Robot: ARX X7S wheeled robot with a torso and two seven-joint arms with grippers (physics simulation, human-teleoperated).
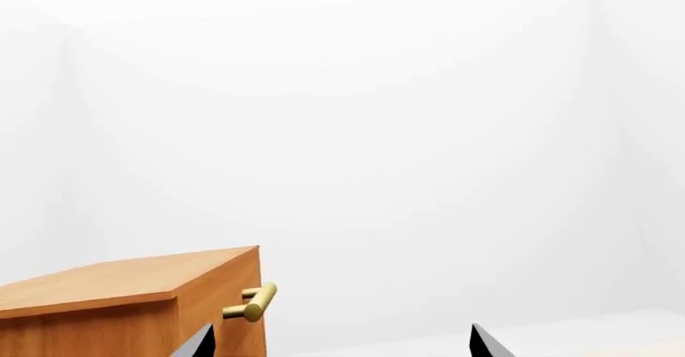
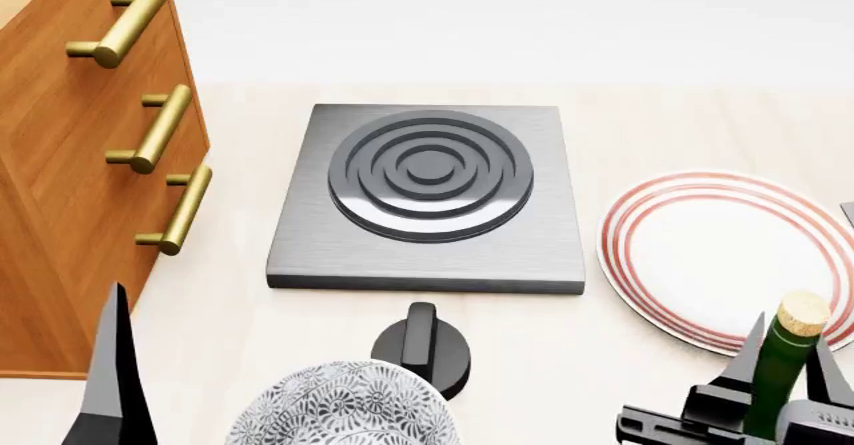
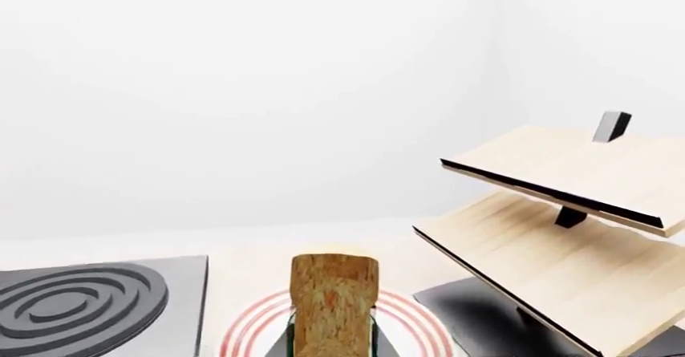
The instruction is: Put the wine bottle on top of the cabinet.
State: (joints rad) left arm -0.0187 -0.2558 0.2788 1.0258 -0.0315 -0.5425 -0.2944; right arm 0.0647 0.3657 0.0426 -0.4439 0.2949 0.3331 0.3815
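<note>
Already the right gripper [image 2: 785, 405] pinched the wine bottle [image 2: 787, 360], upright, by its neck.

Its long axis stood vertical, cork up, between the jaws at the table's near right, beside the striped plate [image 2: 721, 255]. The cabinet [image 2: 67, 175] lay far off to that gripper's left, past the hob [image 2: 427, 200] and the patterned bowl [image 2: 340, 405]; its top sat higher than the bottle. The left gripper [image 1: 340, 345] hung nearer the cabinet, fingers spread and holding nothing, so the carry looked like a long crosswise lift.
</note>
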